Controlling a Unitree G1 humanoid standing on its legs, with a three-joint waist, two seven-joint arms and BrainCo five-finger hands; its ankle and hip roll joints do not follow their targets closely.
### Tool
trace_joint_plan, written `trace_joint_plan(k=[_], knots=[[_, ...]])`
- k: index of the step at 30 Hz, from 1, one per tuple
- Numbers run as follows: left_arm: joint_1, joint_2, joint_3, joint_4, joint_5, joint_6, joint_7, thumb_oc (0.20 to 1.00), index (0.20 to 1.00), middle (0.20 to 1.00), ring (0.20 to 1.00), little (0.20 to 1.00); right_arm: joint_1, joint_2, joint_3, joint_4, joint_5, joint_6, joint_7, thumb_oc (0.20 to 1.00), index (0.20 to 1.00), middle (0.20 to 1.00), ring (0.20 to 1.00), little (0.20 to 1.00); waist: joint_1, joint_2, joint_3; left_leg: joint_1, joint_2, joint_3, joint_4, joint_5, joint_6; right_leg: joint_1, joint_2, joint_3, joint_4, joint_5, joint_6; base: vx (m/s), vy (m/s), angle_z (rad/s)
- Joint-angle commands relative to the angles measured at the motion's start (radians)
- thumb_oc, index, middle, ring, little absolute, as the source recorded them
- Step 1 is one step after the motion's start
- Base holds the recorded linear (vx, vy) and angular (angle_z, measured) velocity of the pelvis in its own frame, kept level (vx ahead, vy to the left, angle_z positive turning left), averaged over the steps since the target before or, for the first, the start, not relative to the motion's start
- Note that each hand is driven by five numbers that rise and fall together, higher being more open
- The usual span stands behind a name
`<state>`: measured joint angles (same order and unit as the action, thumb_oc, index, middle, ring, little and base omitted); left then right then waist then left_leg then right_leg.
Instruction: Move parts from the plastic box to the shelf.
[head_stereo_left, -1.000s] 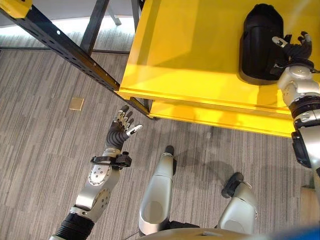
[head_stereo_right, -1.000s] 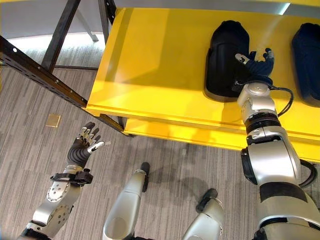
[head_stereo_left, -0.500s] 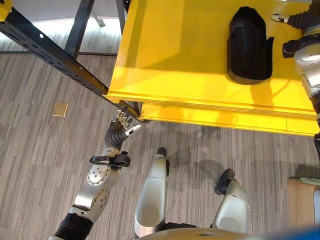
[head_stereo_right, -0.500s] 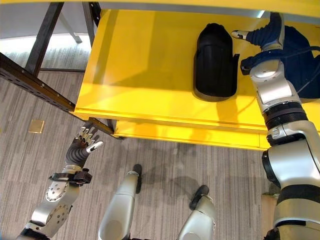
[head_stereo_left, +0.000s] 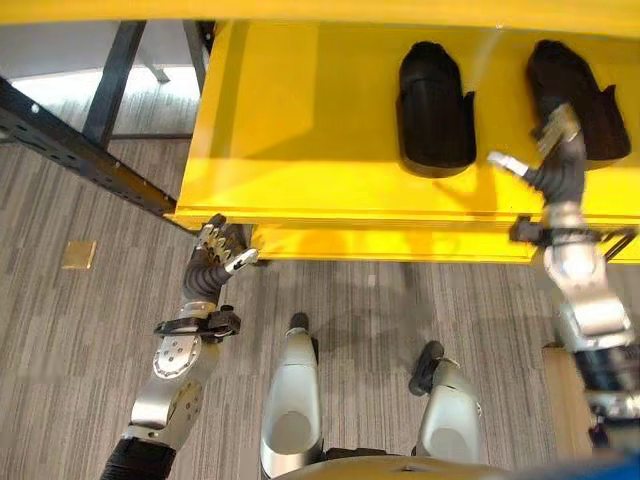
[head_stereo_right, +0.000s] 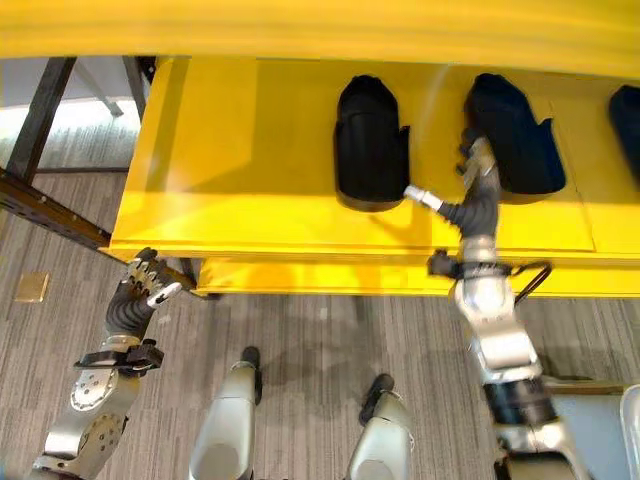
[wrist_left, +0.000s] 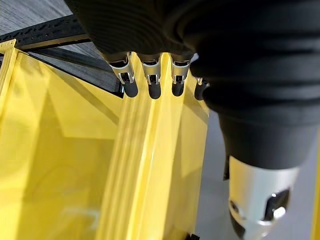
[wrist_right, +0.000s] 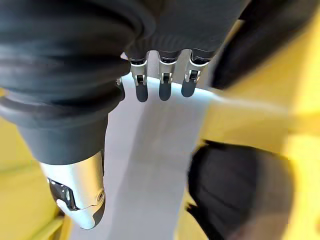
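Two black moulded parts lie on the yellow shelf (head_stereo_left: 300, 130): one part (head_stereo_left: 436, 105) left of my right hand, a second part (head_stereo_left: 570, 95) just behind it. A third part (head_stereo_right: 628, 115) peeks in at the far right edge. My right hand (head_stereo_left: 557, 175) hovers over the near left side of the second part, open, fingers (wrist_right: 165, 82) straight, thumb spread, holding nothing. My left hand (head_stereo_left: 210, 270) hangs open below the shelf's left front corner, its fingers (wrist_left: 150, 85) straight and apart from the shelf.
A black perforated steel beam (head_stereo_left: 70, 150) runs diagonally at the left. A lower yellow shelf edge (head_stereo_left: 400, 245) sits under the top one. A small tan square (head_stereo_left: 78, 253) lies on the grey carpet. A wooden-looking edge (head_stereo_left: 565, 400) shows at lower right.
The camera has shifted, bringing more of the shelf into view. My right hand has come off the black part and now hovers over the second one. The left hand stays open.
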<state>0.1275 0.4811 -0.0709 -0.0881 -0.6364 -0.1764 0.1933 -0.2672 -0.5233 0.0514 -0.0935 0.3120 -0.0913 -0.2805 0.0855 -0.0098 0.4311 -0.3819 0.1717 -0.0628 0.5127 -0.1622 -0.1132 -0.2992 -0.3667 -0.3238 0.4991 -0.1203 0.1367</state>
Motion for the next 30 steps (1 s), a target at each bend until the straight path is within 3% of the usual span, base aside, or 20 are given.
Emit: trace_joint_plan(k=[1,7,9,16,23,30], knots=[[0.004,0.025,0.016,-0.005,0.044,-0.027,-0.026,1.0,1.0,1.0,1.0,1.0,-0.079,-0.021,-0.036,-0.019,-0.011,-0.083,0.045,1.0,1.0,1.0,1.0,1.0,0.003,-0.011,-0.054,0.001,-0.027,0.0,-0.049,0.056,0.039,0.1,0.032,-0.019,0.06,-0.092,-0.017,0.05,-0.035,-0.07],[0.02,0.004,0.026,0.006,0.069,-0.029,-0.028,1.0,1.0,1.0,1.0,1.0,-0.001,-0.018,-0.039,-0.077,-0.148,-0.079,0.054,1.0,1.0,1.0,1.0,1.0,-0.01,-0.015,-0.067,0.027,-0.017,0.009,-0.073,0.061,0.034,0.122,0.038,-0.023,0.028,-0.083,-0.013,0.0,0.0,0.0],[0.029,-0.007,0.029,0.011,0.089,-0.033,-0.024,1.0,1.0,1.0,1.0,1.0,0.037,-0.045,-0.034,-0.103,-0.28,-0.076,0.053,1.0,1.0,1.0,1.0,1.0,-0.018,-0.017,-0.068,0.03,-0.013,0.017,-0.07,0.057,0.034,0.123,0.038,-0.017,0.025,-0.079,-0.009,0.0,0.0,0.0],[0.037,-0.006,0.032,0.015,0.116,-0.036,-0.015,1.0,1.0,1.0,1.0,1.0,0.031,-0.112,-0.004,-0.069,-0.46,-0.044,0.038,1.0,1.0,1.0,1.0,1.0,-0.014,-0.021,-0.056,0.023,-0.007,0.018,-0.054,0.048,0.035,0.118,0.039,-0.009,0.031,-0.078,-0.008,0.0,0.0,0.0],[0.029,0.003,0.018,0.028,0.122,-0.04,-0.014,1.0,1.0,1.0,1.0,1.0,-0.012,-0.154,0.106,0.098,-0.596,0.011,0.067,1.0,1.0,1.0,1.0,1.0,0.005,-0.021,-0.032,0.011,-0.01,0.018,-0.039,0.04,0.04,0.112,0.03,-0.011,0.045,-0.079,-0.008,0.0,0.001,0.0],[0.017,0.013,-0.001,0.032,0.114,-0.043,-0.017,1.0,1.0,1.0,1.0,1.0,-0.104,-0.122,0.205,0.284,-0.633,0.057,0.074,1.0,1.0,1.0,1.0,1.0,0.025,-0.021,-0.012,-0.007,-0.016,0.017,-0.023,0.033,0.048,0.103,0.025,-0.012,0.052,-0.073,-0.007,0.0,0.0,-0.01]])
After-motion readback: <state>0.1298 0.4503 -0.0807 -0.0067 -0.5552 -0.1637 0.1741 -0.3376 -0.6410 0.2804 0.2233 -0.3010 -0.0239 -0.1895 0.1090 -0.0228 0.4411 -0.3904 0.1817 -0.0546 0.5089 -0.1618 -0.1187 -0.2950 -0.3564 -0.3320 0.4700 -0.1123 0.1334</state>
